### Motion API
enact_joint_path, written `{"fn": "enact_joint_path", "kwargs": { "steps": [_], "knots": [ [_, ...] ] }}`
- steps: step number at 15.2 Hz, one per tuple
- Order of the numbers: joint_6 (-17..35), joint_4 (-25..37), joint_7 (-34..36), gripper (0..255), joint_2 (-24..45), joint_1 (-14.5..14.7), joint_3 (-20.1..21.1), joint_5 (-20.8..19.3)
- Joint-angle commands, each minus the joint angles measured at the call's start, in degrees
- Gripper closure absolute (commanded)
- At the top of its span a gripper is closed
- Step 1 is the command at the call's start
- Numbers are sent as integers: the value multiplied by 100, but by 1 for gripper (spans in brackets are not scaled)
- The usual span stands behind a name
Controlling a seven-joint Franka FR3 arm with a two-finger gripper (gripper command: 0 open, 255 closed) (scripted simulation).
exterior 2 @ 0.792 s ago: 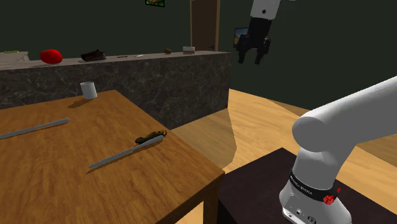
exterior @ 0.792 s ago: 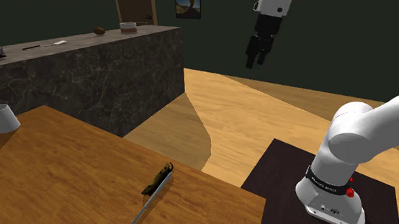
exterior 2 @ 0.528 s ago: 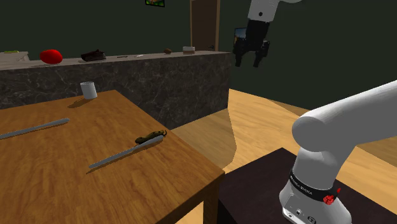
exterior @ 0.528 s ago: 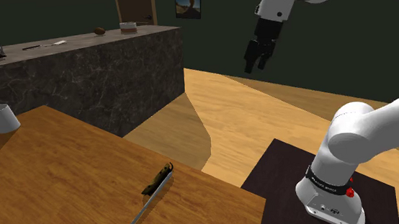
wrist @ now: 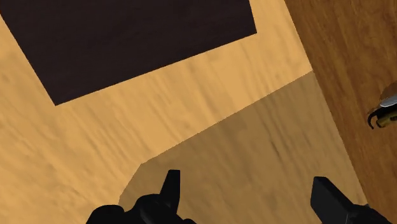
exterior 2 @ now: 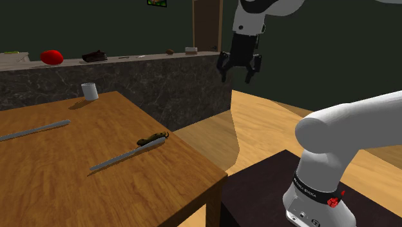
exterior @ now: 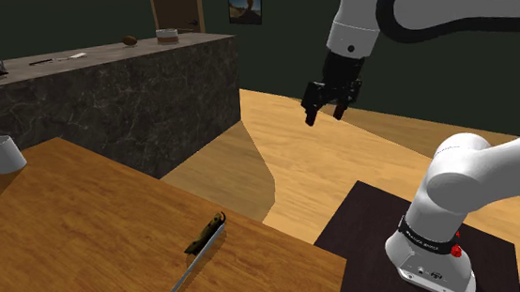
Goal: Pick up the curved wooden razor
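– So, where is the razor [exterior: 203, 238]?
– Flat on the worktop [exterior: 66, 229], close to the edge that faces the stand [exterior: 367, 222]. Its dark curved handle lies nearest that edge, and a separate grey utensil beside it runs back over the wood.
– And the pincer [exterior: 324, 117]?
– Wide, with nothing between its fingers. It hangs in the air over the floor [exterior: 288, 167], well apart from the razor.
– Farther off?
– A white mug [exterior: 1, 154] at the worktop's far side, then a stone counter [exterior: 103, 85] with small things on top.
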Motion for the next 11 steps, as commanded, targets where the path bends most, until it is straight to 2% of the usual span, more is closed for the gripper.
{"fn": "enact_joint_path", "kwargs": {
  "steps": [1, 6, 11],
  "knots": [
    [127, -65, 612, 0, -8, -54, 408, 207],
    [450, 38, 2130, 0, 218, -261, 1545, 707],
    [795, 474, 3635, 0, 746, -774, 2766, 1028]
  ]
}}
